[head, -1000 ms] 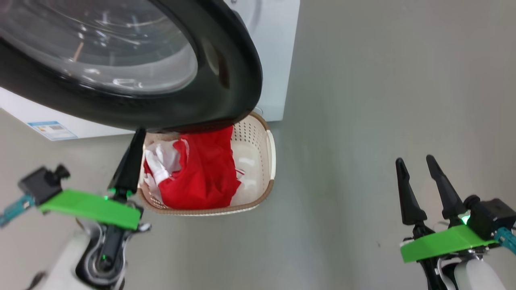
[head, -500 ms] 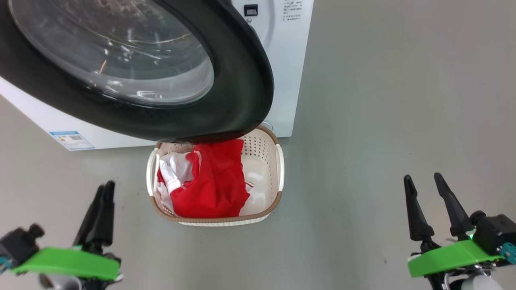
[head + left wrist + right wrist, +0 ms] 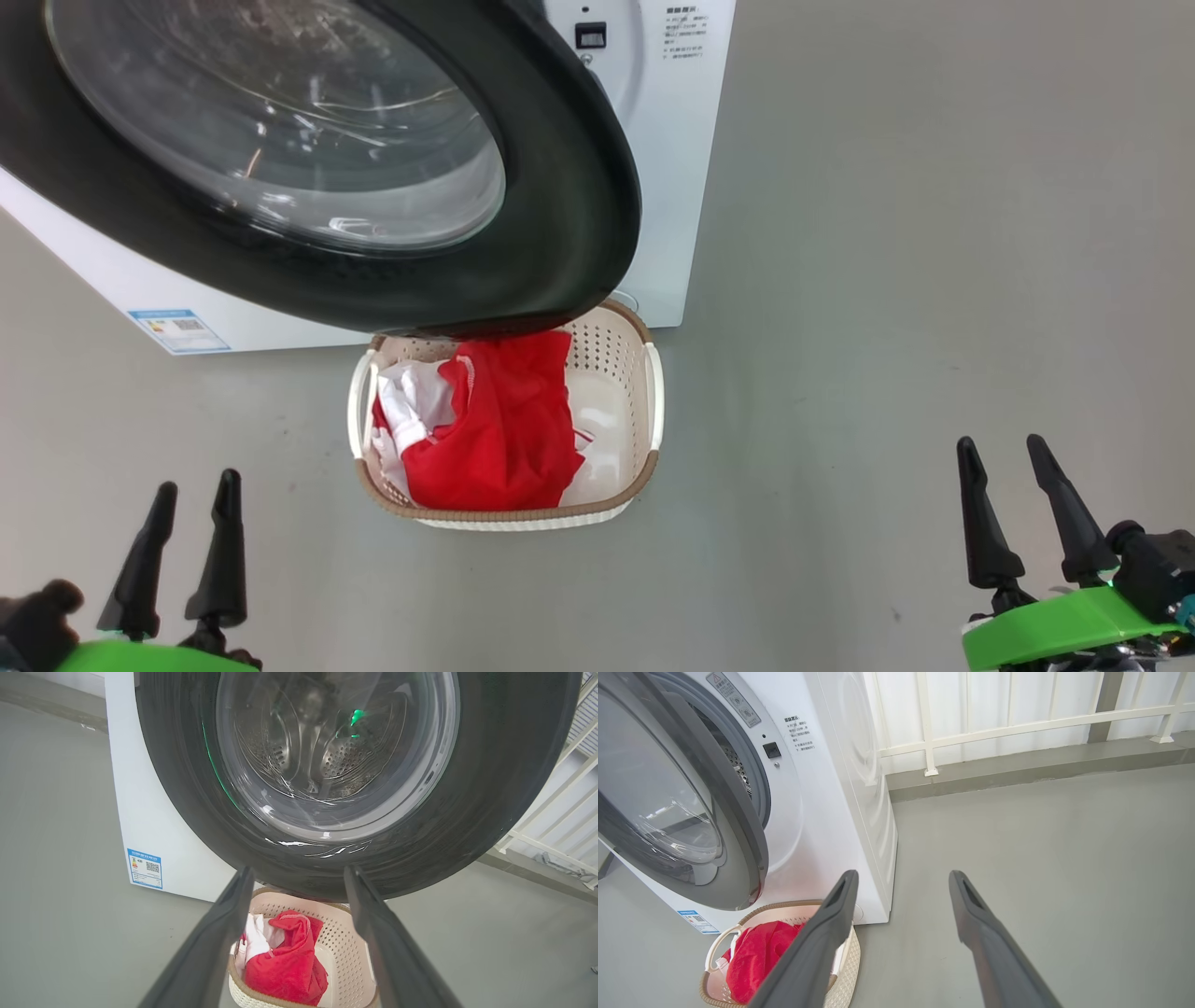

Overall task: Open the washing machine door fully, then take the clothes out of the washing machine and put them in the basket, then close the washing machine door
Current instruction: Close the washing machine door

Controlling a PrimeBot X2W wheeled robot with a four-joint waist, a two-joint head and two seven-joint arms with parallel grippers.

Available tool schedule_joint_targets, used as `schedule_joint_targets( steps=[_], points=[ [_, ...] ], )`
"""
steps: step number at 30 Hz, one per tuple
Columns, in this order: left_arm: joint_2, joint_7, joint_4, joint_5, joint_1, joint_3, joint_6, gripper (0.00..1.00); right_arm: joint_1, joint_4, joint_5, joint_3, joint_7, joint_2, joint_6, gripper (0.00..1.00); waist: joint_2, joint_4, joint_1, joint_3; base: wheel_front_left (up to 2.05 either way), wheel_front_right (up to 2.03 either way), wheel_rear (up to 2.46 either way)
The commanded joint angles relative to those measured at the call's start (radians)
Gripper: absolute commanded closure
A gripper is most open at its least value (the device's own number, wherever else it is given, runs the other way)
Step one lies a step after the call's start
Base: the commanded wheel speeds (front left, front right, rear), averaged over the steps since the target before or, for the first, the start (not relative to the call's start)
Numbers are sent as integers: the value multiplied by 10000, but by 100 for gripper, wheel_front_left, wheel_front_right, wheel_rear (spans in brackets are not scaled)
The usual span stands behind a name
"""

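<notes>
The washing machine door (image 3: 569,187), its black rim framing a bulging glass window, stands swung out from the white washing machine (image 3: 677,187) and hangs over the far end of the basket (image 3: 654,411) on the grey floor (image 3: 887,280). The clothes lie in the basket: a red jersey (image 3: 509,434) heaped across its middle and left, with a white garment (image 3: 406,411) tucked beside it against the left wall. Nearer the camera, the left gripper (image 3: 196,481) and the right gripper (image 3: 1001,442) hover high over the floor on either side, well apart from the basket, each with its 2 dark fingers spread and nothing between them. A blue label (image 3: 177,329) marks the machine's lower front.
</notes>
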Motion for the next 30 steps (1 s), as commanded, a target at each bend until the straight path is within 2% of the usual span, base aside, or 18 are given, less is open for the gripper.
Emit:
schedule_joint_targets(
  steps=[1,10,14,22,30],
  points=[
    [109,-89,-324,377,58,515,-56,0,42,-250,-168,129,-65,-89,73,0,0,3,0,-23,0,0,0],
    [-514,-89,-863,3087,625,1440,-56,0,378,-339,-235,-86,-65,-89,73,0,0,-12,0,-224,0,0,0],
    [-824,-89,-1156,3906,857,1768,-56,0,504,-334,-234,-142,-65,-89,73,0,0,-2,0,-303,0,0,0],
    [-1165,-89,-1037,4379,1063,1886,-56,0,562,-240,-164,-184,-65,-89,73,0,0,56,0,-373,0,0,0],
    [-1227,-89,-1072,4434,1051,1874,-56,0,543,-212,-172,-148,-65,-89,73,0,0,100,0,-459,0,0,0]
  ],
)
